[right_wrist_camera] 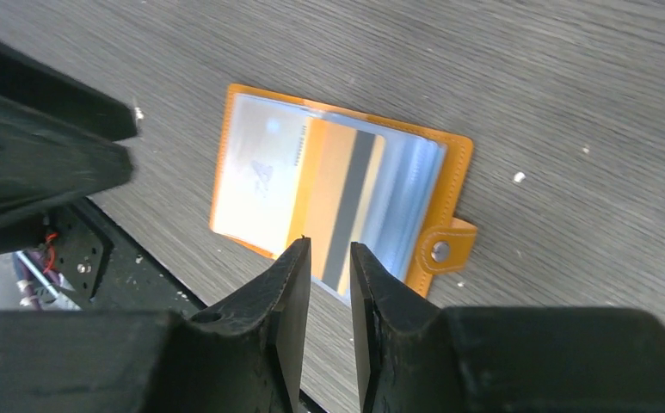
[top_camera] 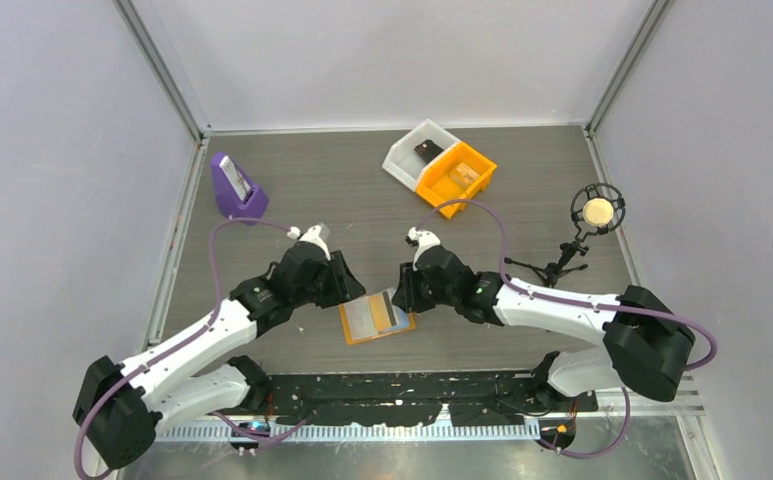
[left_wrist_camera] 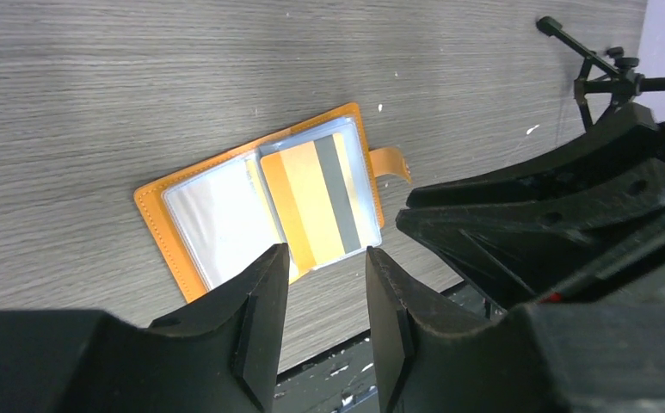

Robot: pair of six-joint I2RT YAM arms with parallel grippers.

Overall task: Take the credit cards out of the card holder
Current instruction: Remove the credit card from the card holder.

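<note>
The orange card holder (top_camera: 374, 318) lies open like a book near the table's front edge, between both grippers. In the left wrist view the card holder (left_wrist_camera: 217, 215) shows clear sleeves, with a yellow-orange card with a grey stripe (left_wrist_camera: 320, 194) in its right side. My left gripper (left_wrist_camera: 324, 251) hovers open at its near edge, holding nothing. In the right wrist view the same card (right_wrist_camera: 341, 198) sits in the card holder (right_wrist_camera: 260, 172), whose strap and stud (right_wrist_camera: 440, 250) stick out to the right. My right gripper (right_wrist_camera: 330, 245) hangs over the card's near end, its jaws narrowly apart and empty.
A purple stand (top_camera: 235, 190) is at the back left. A white bin (top_camera: 414, 152) and an orange bin (top_camera: 457, 177) sit at the back. A microphone on a small tripod (top_camera: 594, 212) stands to the right. The black base plate (top_camera: 412, 385) borders the table's front.
</note>
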